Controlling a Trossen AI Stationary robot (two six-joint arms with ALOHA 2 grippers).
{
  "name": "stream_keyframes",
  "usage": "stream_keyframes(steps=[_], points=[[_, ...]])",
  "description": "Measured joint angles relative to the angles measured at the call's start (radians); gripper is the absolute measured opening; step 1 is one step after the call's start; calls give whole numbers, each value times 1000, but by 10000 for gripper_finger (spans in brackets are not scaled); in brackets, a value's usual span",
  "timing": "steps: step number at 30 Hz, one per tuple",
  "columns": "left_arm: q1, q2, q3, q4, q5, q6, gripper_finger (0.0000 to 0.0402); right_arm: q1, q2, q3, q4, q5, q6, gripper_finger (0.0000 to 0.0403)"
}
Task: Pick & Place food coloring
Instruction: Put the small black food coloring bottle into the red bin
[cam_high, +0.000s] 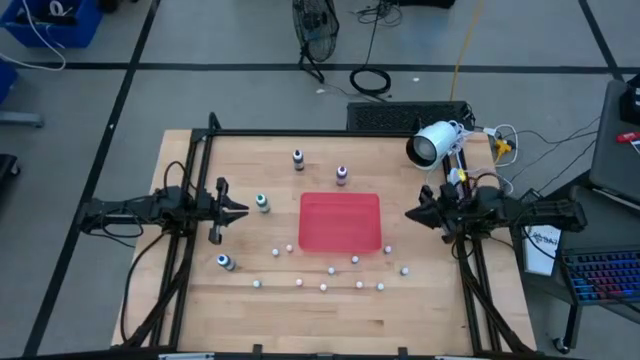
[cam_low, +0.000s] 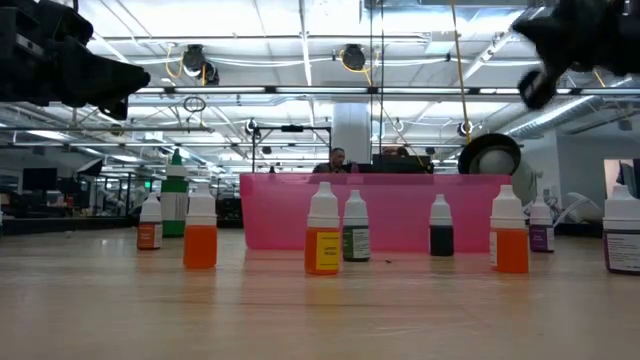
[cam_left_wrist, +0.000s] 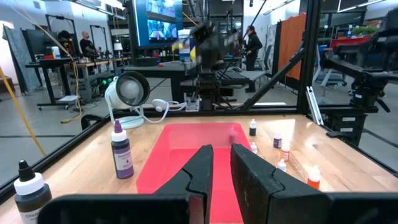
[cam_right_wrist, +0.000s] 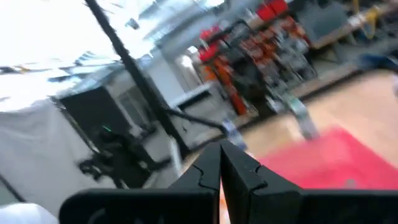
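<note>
Nearest the front edge of the desk (cam_high: 200, 310), a loose scatter of small bottles (cam_high: 324, 287) stands upright, white caps up, long axes vertical; the low view shows their bodies orange (cam_low: 200, 243), yellow (cam_low: 322, 250) and dark, which the high view does not resolve. To their left a blue-bodied bottle (cam_high: 225, 262) stands alone near the front left, well apart from the red tray (cam_high: 340, 221).

The tray lies flat in the middle of the desk, with nothing seen inside it from above. Just left of it stands a green bottle (cam_high: 262, 203), upright. Beyond the tray's far edge are a purple bottle (cam_high: 341, 175) and, farther left, a dark one (cam_high: 298, 158), both upright and apart from the tray. The left wrist view shows these two close up: purple (cam_left_wrist: 121, 155) beside the tray, dark (cam_left_wrist: 31, 193) nearer that arm.

The left end effector (cam_high: 238, 210) hovers left of the green bottle, its fingers (cam_left_wrist: 199, 171) pressed almost together and holding nothing. The right end effector (cam_high: 410, 214) hovers just beyond the tray's right edge, its fingers (cam_right_wrist: 208, 171) likewise closed and empty; its wrist view is blurred.

Open wood runs along the front strip and between the tray and the right arm. A white lamp (cam_high: 432, 144) sits at the far right corner.
</note>
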Motion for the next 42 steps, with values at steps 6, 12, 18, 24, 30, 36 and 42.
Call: stream_keyframes(steps=[6, 12, 18, 24, 30, 36, 42], points=[[0, 0, 0, -1, 0, 0, 61, 114, 411, 358, -312, 58, -29, 1], [0, 0, 0, 0, 0, 0, 61, 275, 905, 808, -991, 96, 164, 0], [0, 0, 0, -1, 0, 0, 61, 457, 1221, 1091, -1522, 92, 534, 0], [0, 0, 0, 0, 0, 0, 61, 572, 1322, 1117, -1518, 96, 759, 4], [0, 0, 0, 0, 0, 0, 61, 591, 1354, 1042, -1449, 97, 774, 68], [0, 0, 0, 0, 0, 0, 61, 559, 1344, 912, -1358, 100, 769, 150], [0, 0, 0, 0, 0, 0, 61, 536, 1344, 791, -1184, 97, 736, 180]])
